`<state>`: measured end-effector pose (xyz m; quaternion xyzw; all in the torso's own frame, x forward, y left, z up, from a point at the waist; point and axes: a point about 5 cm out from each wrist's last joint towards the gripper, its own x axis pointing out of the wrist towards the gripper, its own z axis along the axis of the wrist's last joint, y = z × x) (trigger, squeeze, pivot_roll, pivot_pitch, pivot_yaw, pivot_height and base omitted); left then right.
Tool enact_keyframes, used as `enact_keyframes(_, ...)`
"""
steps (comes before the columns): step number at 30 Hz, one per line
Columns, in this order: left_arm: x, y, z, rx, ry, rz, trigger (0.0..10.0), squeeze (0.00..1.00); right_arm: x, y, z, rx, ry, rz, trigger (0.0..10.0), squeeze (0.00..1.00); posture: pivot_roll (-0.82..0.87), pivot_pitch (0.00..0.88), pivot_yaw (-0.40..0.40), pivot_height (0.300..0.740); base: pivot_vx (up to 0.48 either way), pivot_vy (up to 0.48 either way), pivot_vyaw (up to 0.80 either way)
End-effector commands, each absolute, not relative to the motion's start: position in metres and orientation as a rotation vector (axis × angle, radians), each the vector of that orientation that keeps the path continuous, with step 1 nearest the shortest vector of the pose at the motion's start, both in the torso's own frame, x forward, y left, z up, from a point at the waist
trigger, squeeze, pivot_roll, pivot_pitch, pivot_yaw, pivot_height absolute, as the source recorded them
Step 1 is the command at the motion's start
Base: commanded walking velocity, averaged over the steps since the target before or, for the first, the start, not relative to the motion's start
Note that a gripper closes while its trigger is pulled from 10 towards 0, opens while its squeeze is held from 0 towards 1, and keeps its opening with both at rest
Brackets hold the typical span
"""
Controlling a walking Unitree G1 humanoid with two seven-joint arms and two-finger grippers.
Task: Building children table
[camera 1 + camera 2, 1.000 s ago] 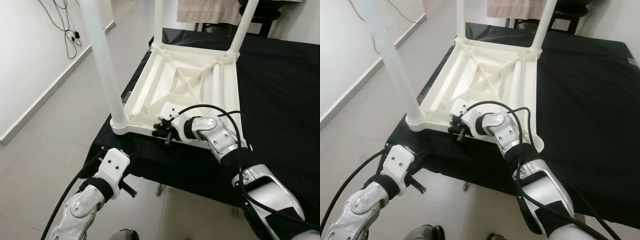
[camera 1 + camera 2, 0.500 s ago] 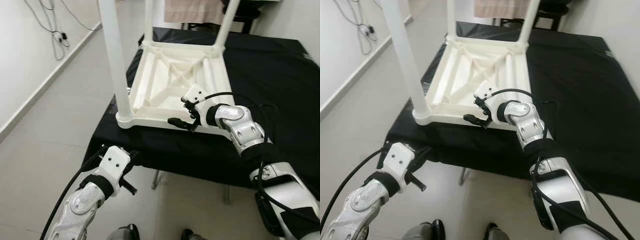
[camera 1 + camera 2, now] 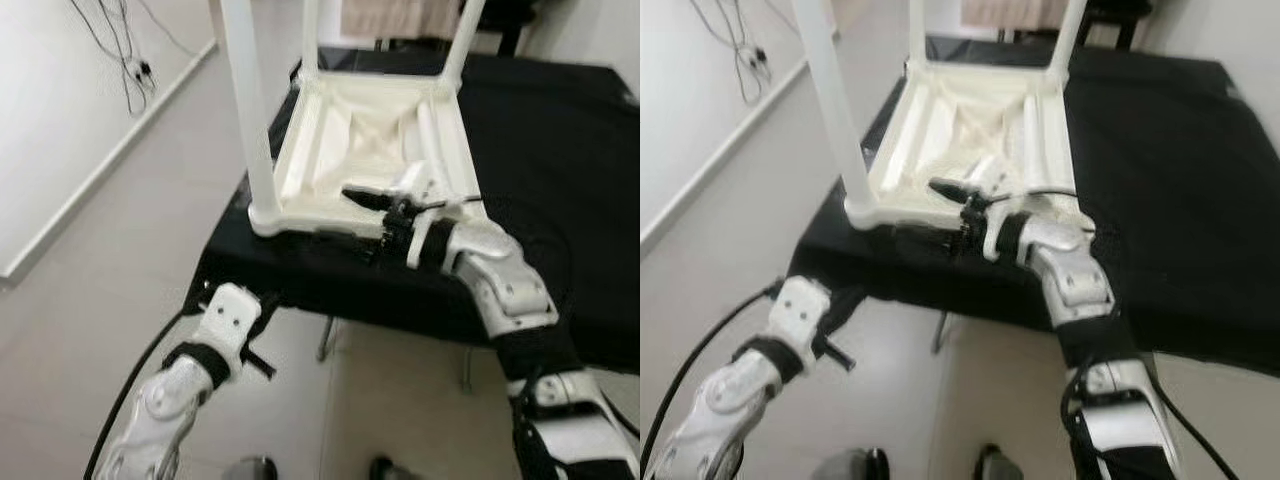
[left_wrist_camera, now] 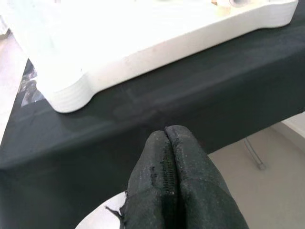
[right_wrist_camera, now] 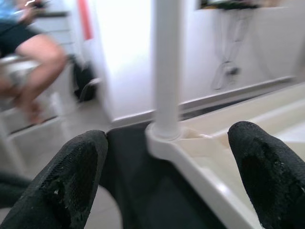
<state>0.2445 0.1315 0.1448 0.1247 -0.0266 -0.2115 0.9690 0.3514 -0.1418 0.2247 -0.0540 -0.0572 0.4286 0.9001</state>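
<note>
A white children's table (image 3: 360, 130) lies upside down on a black cloth (image 3: 560, 150). Three legs stand up from it: one at the near left corner (image 3: 250, 110) and two at the far corners (image 3: 310, 40). My right gripper (image 3: 378, 215) hovers at the table's front rim, open, with nothing between its fingers. In the right wrist view its fingertips (image 5: 81, 162) frame the near left leg (image 5: 167, 67). My left gripper (image 4: 167, 133) is shut and empty. It hangs low, just in front of the cloth's edge, below the table's near left corner (image 4: 66, 95).
The cloth-covered bench has metal legs (image 3: 325, 340) underneath. Bare floor lies to the left, with cables (image 3: 120, 50) on the wall. A seated person (image 5: 33, 52) is off beyond the near left leg.
The camera has shifted. My right gripper has risen from the table's front rim and now points left across it, above the rim. The left arm has barely moved.
</note>
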Motion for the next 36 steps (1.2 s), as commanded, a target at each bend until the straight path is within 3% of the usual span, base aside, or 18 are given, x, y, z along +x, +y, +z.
enact_keyframes(1, 0.247, 0.136, 0.140, 0.247, -0.031, -0.383, 10.0, 0.00, 0.358, -0.149, 0.229, -0.039, -0.148, 0.745, 10.0, 0.00, 0.04, 0.156, 0.010, 0.740, 0.000, 0.000, 0.00)
enact_keyframes(2, 0.249, 0.138, 0.140, 0.248, -0.029, -0.358, 10.0, 0.00, 0.362, -0.155, 0.230, 0.026, -0.168, 0.632, 10.0, 0.00, 0.03, 0.154, 0.010, 0.740, 0.000, 0.000, 0.00)
enact_keyframes(4, 0.249, 0.138, 0.140, 0.248, -0.029, -0.358, 10.0, 0.00, 0.362, -0.155, 0.230, 0.026, -0.168, 0.632, 10.0, 0.00, 0.03, 0.154, 0.010, 0.740, 0.000, 0.000, 0.00)
enact_keyframes(11, 0.258, 0.149, 0.137, 0.246, -0.014, -0.224, 10.0, 0.00, 0.348, -0.177, 0.209, 0.155, -0.162, 0.314, 10.0, 0.00, 0.01, 0.150, 0.013, 0.740, 0.000, 0.000, 0.00)
enact_keyframes(15, 0.259, 0.153, 0.135, 0.236, 0.004, -0.186, 10.0, 0.00, 0.341, -0.180, 0.204, 0.167, -0.159, 0.280, 10.0, 0.00, 0.01, 0.150, 0.013, 0.740, 0.000, 0.000, 0.00)
enact_keyframes(18, 0.260, 0.162, 0.129, 0.225, 0.065, -0.105, 10.0, 0.00, 0.321, -0.181, 0.183, 0.085, -0.100, 0.200, 10.0, 0.00, -0.01, 0.145, 0.025, 0.740, 0.000, 0.000, 0.00)
enact_keyframes(23, 0.249, 0.156, 0.122, 0.169, 0.076, -0.134, 10.0, 0.00, 0.279, -0.159, 0.145, -0.123, -0.038, 0.233, 10.0, 0.00, -0.01, 0.141, 0.025, 0.740, 0.000, 0.000, 0.00)
enact_keyframes(28, 0.245, 0.154, 0.119, 0.130, 0.078, -0.138, 10.0, 0.00, 0.274, -0.155, 0.143, -0.143, -0.042, 0.247, 10.0, 0.00, -0.01, 0.140, 0.024, 0.740, 0.000, 0.000, 0.00)
enact_keyframes(36, 0.249, 0.152, 0.119, 0.106, 0.025, -0.121, 10.0, 0.00, 0.279, -0.153, 0.144, -0.025, -0.036, 0.284, 10.0, 0.00, 0.00, 0.132, 0.003, 0.740, 0.000, 0.000, 0.00)
